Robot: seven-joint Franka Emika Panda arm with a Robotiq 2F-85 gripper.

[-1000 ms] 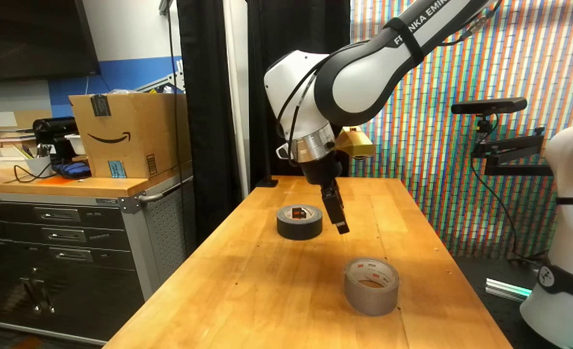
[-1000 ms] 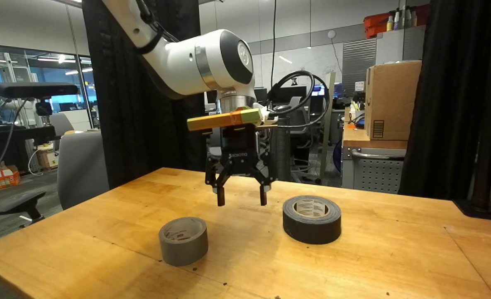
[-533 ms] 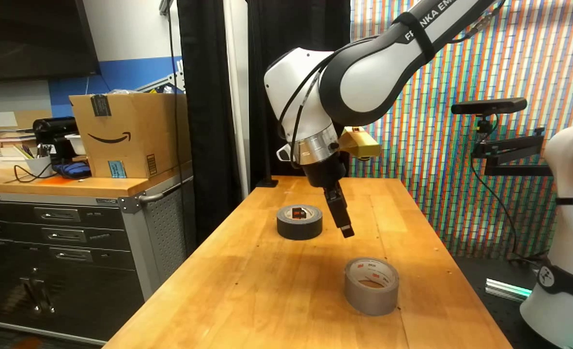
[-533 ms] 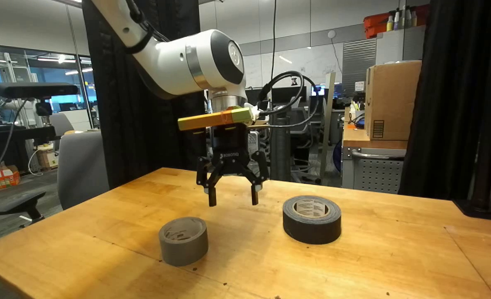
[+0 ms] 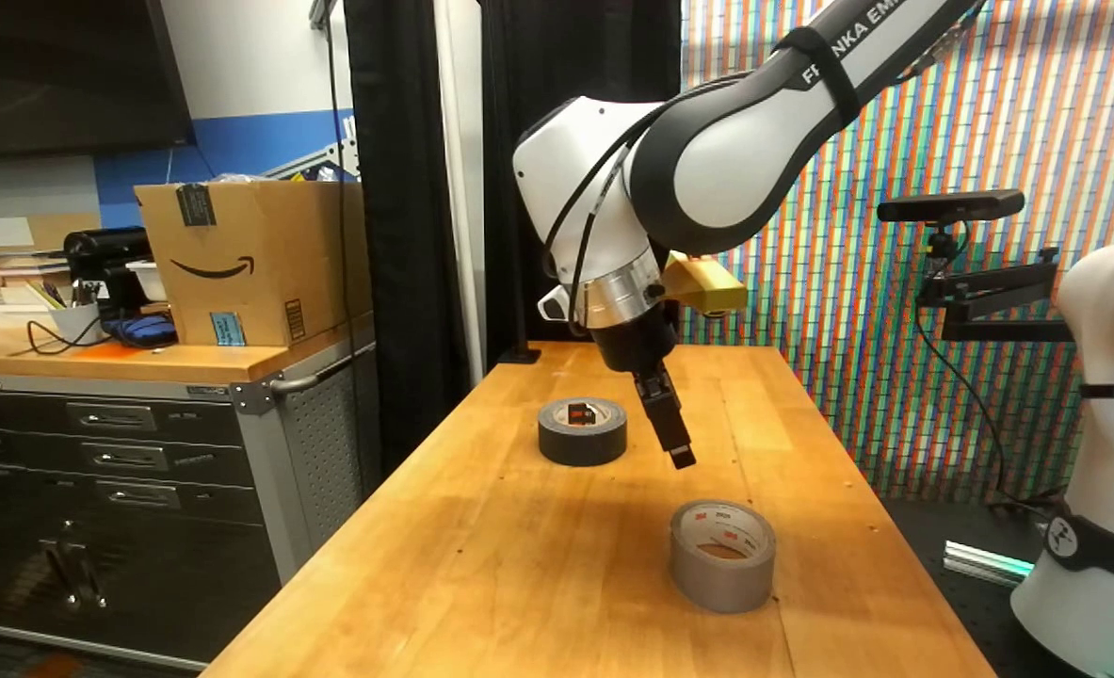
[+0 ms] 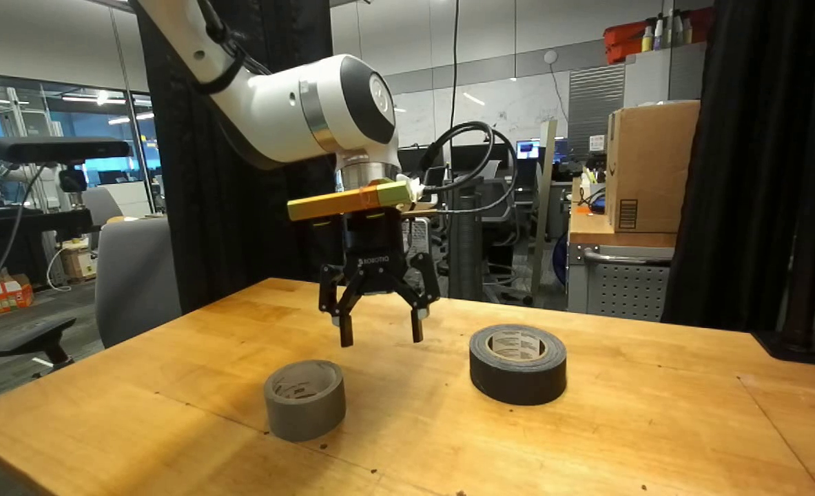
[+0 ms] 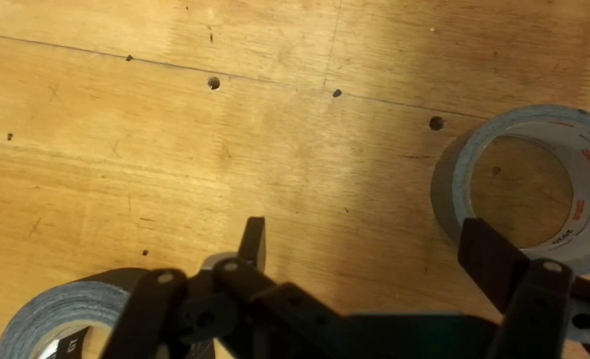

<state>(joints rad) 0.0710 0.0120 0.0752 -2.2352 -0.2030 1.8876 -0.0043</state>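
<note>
My gripper is open and empty above the wooden table point(image 6: 448, 448); it shows in both exterior views point(image 5: 683, 458) point(image 6: 382, 339) and in the wrist view point(image 7: 364, 222). A grey tape roll point(image 5: 721, 579) lies flat on the table, nearest to the gripper; it also shows in an exterior view point(image 6: 307, 417). In the wrist view the right finger overlaps the rim of this grey roll point(image 7: 447, 184), but the exterior views show them apart. A wider black tape roll point(image 5: 583, 447) lies flat on the gripper's other side point(image 6: 517, 384); the left finger partly hides it in the wrist view point(image 7: 60, 304).
A yellow-orange block point(image 6: 348, 200) is fixed at the wrist. A black stand base point(image 6: 796, 348) sits on the table. A grey chair point(image 6: 138, 275), a second white arm point(image 5: 1084, 527) and a camera on a mount point(image 5: 952, 207) stand beside the table. A cardboard box point(image 5: 236, 264) sits on a cabinet.
My gripper has moved toward the grey roll's side, away from the black roll. It stays open. Both tape rolls have not moved.
</note>
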